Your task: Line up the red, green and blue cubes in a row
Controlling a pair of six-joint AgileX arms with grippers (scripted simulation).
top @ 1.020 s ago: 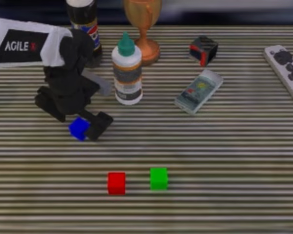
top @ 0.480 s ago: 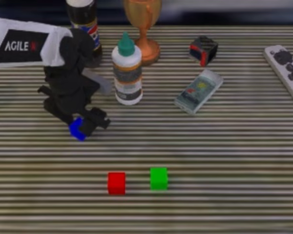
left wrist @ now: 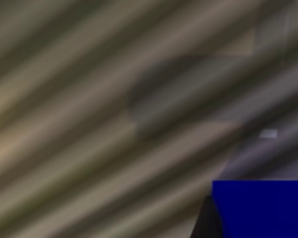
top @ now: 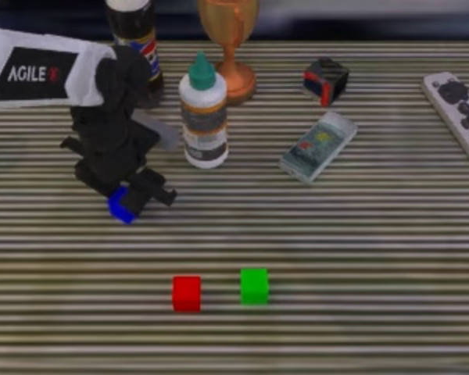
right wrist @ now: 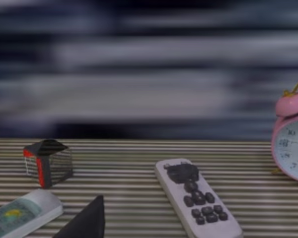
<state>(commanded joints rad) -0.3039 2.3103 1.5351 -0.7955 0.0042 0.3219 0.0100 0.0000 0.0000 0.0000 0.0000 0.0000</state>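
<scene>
Currently, the left hand (top: 129,199) is pinching the small deep-blue matte cube (top: 122,206), fingers pressed on opposite flat faces, at the left of the striped desk (top: 359,258). One small bright-red matte cube (top: 187,293) and one small bright-green matte cube (top: 254,285) sit near each other, apart, nearer the front edge. Three cubes in all, one per colour. Each looks light, rigid and not fragile; smooth parallel sides suit a centred squeeze, though they may slip or twist. The right hand is out of the top view.
</scene>
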